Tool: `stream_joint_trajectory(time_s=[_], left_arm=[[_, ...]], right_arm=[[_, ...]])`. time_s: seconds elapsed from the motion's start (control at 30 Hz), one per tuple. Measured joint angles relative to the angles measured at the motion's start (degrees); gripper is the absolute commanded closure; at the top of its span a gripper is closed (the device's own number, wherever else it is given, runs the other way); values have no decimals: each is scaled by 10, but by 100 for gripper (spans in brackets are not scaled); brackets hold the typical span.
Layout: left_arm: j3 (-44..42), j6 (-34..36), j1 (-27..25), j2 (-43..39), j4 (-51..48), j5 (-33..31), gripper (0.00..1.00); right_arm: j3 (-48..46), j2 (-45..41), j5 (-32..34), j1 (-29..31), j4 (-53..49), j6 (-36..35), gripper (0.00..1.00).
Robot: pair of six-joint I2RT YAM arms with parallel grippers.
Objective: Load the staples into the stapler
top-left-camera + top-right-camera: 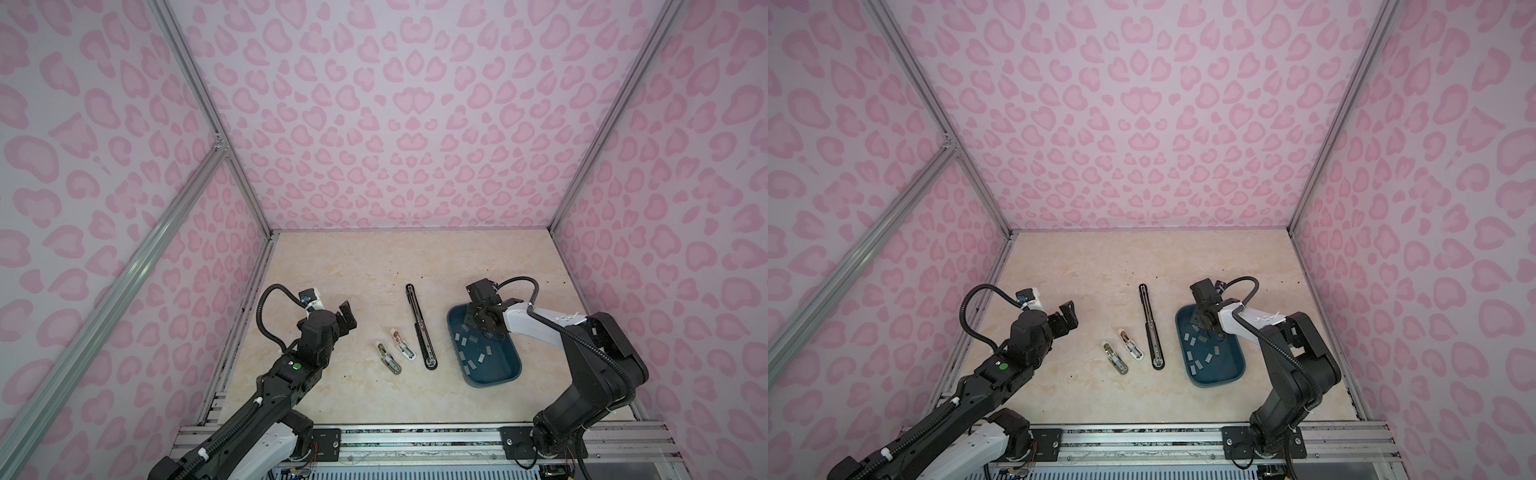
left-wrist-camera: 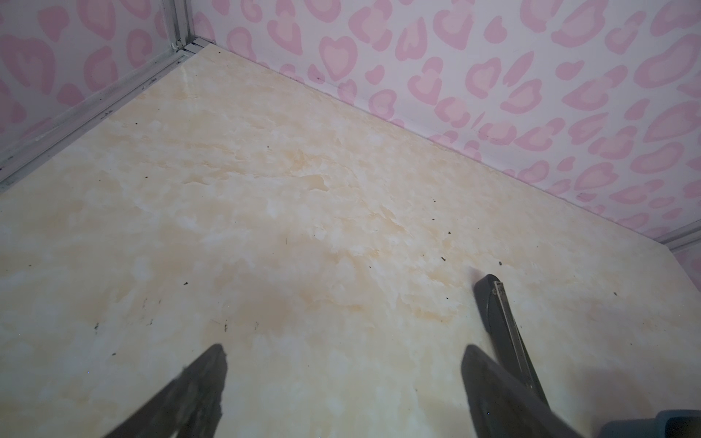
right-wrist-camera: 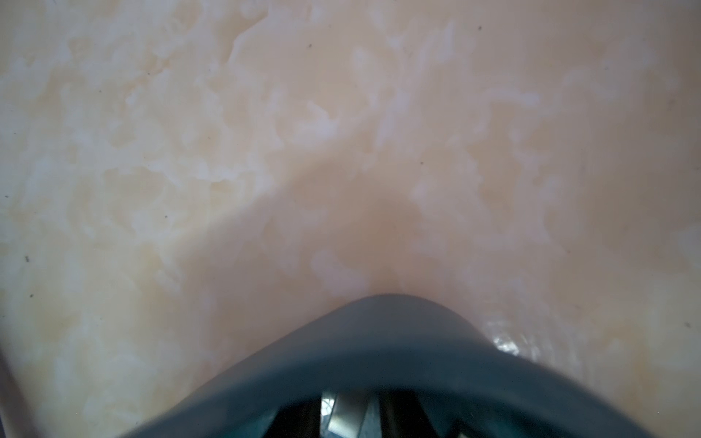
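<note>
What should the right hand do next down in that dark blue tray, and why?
The right hand reaches down into the dark blue plastic tray among the small flat grey metal staple strips; whether it grips one yet is unclear. The left hand hovers open. So probably: close on one strip and lift straight up.

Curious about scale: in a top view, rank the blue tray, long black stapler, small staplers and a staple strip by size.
Largest to smallest:
blue tray
long black stapler
small white stapler and small grey stapler, about alike
staple strip
</note>
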Motion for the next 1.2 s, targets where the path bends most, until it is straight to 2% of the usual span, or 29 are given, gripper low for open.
stream_joint_trajectory(time_s=[0.3, 0.63, 0.9, 1.2], left_arm=[[-1, 0, 0, -6, 0, -3, 3], [-1, 0, 0, 1, 0, -3, 3], [-1, 0, 0, 12, 0, -1, 3], [-1, 0, 0, 10, 0, -1, 3]], right_arm=[[-19, -26, -11, 4, -1, -2, 67], [-31, -31, 5, 21, -6, -7, 66], [-13, -6, 14, 24, 12, -10, 68], [-10, -2, 19, 24, 12, -11, 77]])
